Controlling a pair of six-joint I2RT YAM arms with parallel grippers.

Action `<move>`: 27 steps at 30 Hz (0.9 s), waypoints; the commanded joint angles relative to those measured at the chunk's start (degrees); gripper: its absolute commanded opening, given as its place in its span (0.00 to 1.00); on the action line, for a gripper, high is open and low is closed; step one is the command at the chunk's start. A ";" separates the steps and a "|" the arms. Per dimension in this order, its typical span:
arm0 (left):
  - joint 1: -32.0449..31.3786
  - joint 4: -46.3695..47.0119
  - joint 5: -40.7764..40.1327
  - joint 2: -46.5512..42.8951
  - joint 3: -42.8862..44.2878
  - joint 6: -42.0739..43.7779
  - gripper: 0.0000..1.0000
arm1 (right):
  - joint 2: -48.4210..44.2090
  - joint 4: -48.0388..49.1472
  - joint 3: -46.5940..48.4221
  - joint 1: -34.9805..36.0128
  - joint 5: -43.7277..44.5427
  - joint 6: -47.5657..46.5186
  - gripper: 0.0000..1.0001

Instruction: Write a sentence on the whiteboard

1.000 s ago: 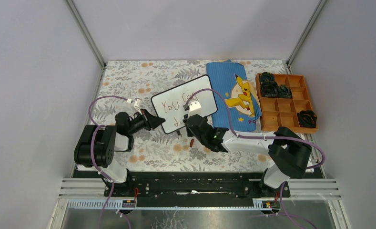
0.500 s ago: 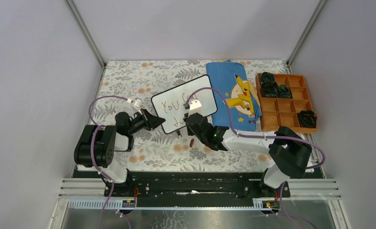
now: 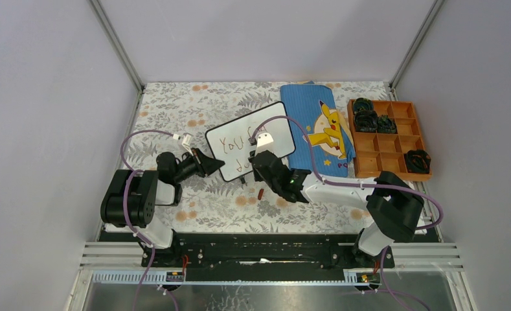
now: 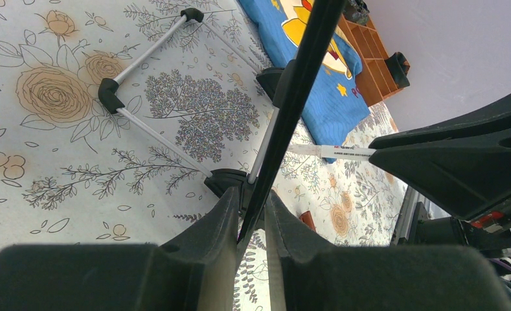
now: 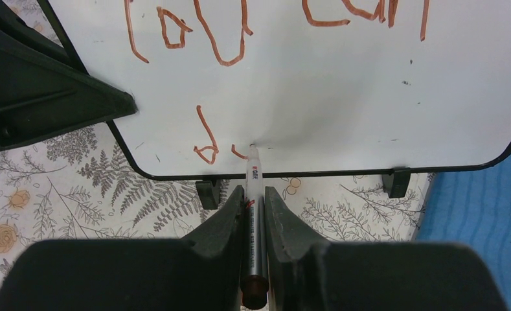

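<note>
The whiteboard (image 3: 239, 139) stands tilted on small black feet on the floral table; it also shows in the right wrist view (image 5: 317, 84). Red-brown writing (image 5: 239, 32) reads "You can" on the top line, with a "d" and a short stroke (image 5: 207, 139) below. My left gripper (image 3: 207, 163) is shut on the board's left edge, seen edge-on in the left wrist view (image 4: 285, 123). My right gripper (image 5: 252, 194) is shut on a grey marker (image 5: 253, 214). Its tip touches the board just right of the "d".
A blue cloth with a yellow cartoon figure (image 3: 320, 129) lies right of the board. A brown compartment tray (image 3: 387, 137) holding black items sits at far right. A small red-brown cap (image 3: 260, 193) lies on the table below the board.
The right gripper with the marker has shifted slightly left and up along the board's lower part. The left arm and the board have not moved.
</note>
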 commanded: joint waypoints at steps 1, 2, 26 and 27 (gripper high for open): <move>-0.19 -2.59 -1.43 1.11 0.74 2.26 0.26 | 0.16 1.70 3.39 -1.01 2.60 -1.12 0.00; -0.18 -2.62 -1.43 1.11 0.74 2.26 0.26 | 0.23 1.70 3.47 -1.00 2.38 -1.16 0.00; -0.18 -2.72 -1.47 1.24 0.78 2.30 0.26 | 0.17 4.22 2.11 -0.82 -3.83 -0.78 0.00; -0.18 -2.76 -1.47 1.21 0.75 2.31 0.26 | 0.17 4.32 2.00 -0.88 -3.96 -0.73 0.00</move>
